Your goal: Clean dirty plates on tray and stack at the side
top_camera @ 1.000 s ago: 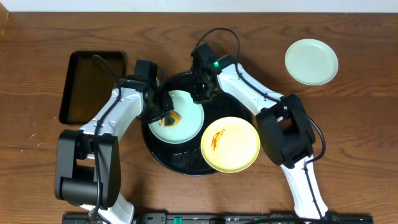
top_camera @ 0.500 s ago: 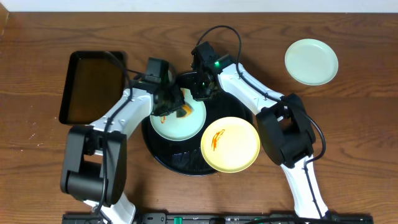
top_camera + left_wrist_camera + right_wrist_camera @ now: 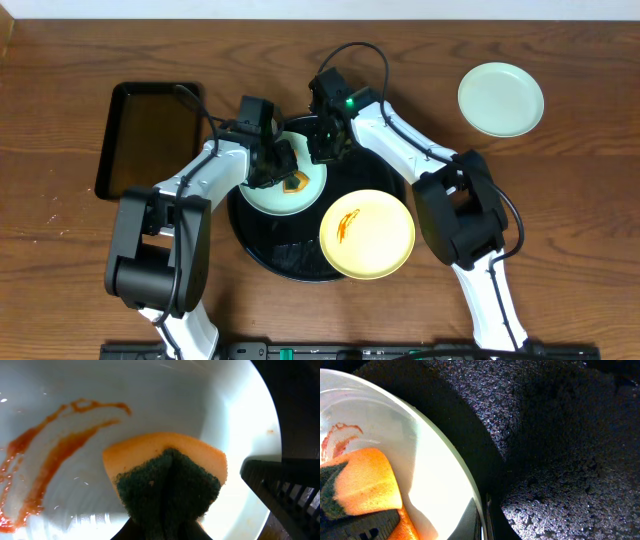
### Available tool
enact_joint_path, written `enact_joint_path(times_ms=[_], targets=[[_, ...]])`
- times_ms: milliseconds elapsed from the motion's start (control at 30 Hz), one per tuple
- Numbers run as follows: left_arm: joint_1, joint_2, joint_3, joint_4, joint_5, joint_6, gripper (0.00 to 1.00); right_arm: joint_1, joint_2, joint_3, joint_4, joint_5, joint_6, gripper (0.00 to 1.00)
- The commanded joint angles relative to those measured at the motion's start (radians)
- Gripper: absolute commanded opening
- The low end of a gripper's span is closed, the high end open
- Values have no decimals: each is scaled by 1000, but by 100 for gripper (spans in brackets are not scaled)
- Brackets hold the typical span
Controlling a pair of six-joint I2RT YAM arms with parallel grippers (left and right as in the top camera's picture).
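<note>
Pressing down with my left gripper, I have an orange sponge pinched into a fold, its dark green scouring side creased where my fingers close on it. The sponge rests on the smeared mint plate, just right of the orange-brown sauce streaks that run across the plate's left half. My right gripper is closed tight at the far right rim of that same plate; from my right wrist the pale rim runs straight down between my fingers, so I am clamped on its edge. The plate sits in the far part of the round black tray. A yellow plate with an orange smear lies at the tray's near right side, overhanging the rim. A clean mint plate sits on the wooden table, well apart to my right, and a rectangular black tray lies to my left.
</note>
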Motion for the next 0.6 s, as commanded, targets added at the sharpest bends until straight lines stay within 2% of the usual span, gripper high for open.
enact_joint_path(times_ms=[0,100,167,233,400,567], targets=[[47,23,7,-4,-124,-1,16,-11,14,-10,-8,25,6,1],[93,23,7,-11,-193,-2,14,-12,14,-10,-10,25,6,1],[123,23,7,-17,-199,-2,8,-12,14,-10,-16,25,6,1],[164,12,7,-21,-198,-2,8,-12,14,-10,-31,38,5,1],[172,-73,7,-33,-146,-2,7,-12,14,-10,-35,47,3,1],[122,-170,7,-46,-51,-3,7,-10,14,-10,-34,47,3,1]])
